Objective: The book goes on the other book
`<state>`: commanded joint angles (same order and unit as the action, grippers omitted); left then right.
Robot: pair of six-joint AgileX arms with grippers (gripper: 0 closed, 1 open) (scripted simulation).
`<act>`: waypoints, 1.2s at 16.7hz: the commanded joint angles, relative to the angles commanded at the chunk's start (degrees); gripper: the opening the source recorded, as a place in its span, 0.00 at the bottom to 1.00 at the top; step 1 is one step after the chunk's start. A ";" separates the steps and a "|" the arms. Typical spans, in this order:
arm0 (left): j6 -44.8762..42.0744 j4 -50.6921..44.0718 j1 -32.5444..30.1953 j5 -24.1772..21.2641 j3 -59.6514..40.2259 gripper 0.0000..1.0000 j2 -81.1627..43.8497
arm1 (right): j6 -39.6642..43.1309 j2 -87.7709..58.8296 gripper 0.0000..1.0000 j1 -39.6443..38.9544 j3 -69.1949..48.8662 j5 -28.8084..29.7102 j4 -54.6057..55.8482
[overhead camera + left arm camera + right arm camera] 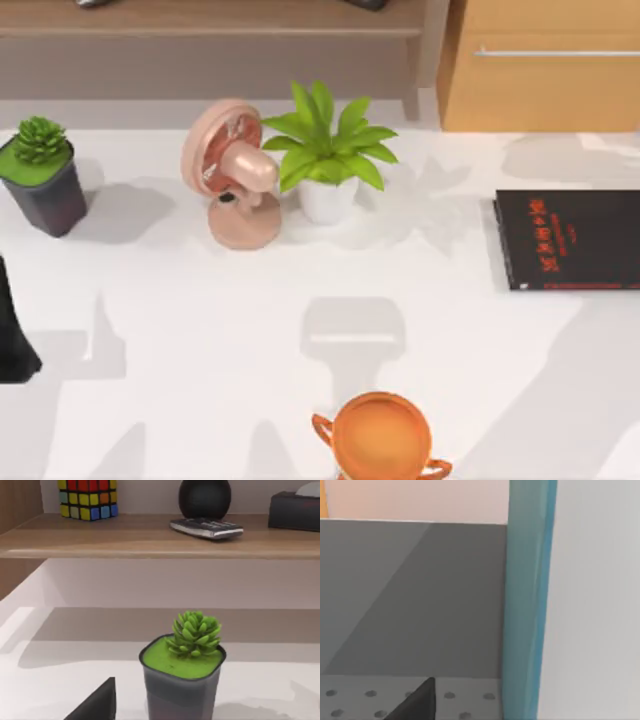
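Observation:
The book [527, 600] stands very close in the right wrist view, as an upright teal-blue cover edge with its white pages beside it. A dark part of my right gripper [417, 702] shows just beside it; I cannot see whether it grips the book. The other book [570, 238], thin and black with red lettering, lies flat at the table's right edge. My left arm [14, 335] is parked at the table's left edge, near the succulent.
A small succulent in a dark pot [42, 172] stands at the back left. A pink desk fan [235, 175] and a leafy plant in a white pot [328, 160] are at the back middle. An orange two-handled pot [380, 438] sits at the front middle. A shelf [160, 535] runs behind the table.

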<state>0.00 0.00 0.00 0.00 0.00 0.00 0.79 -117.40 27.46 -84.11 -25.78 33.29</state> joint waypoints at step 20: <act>0.00 0.00 0.00 0.00 0.00 1.00 0.00 | 0.03 -5.34 0.32 -1.17 -8.16 1.31 -2.77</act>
<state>0.00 0.00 0.00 0.00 0.00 0.00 0.82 -122.75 26.29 -92.27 -24.47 30.52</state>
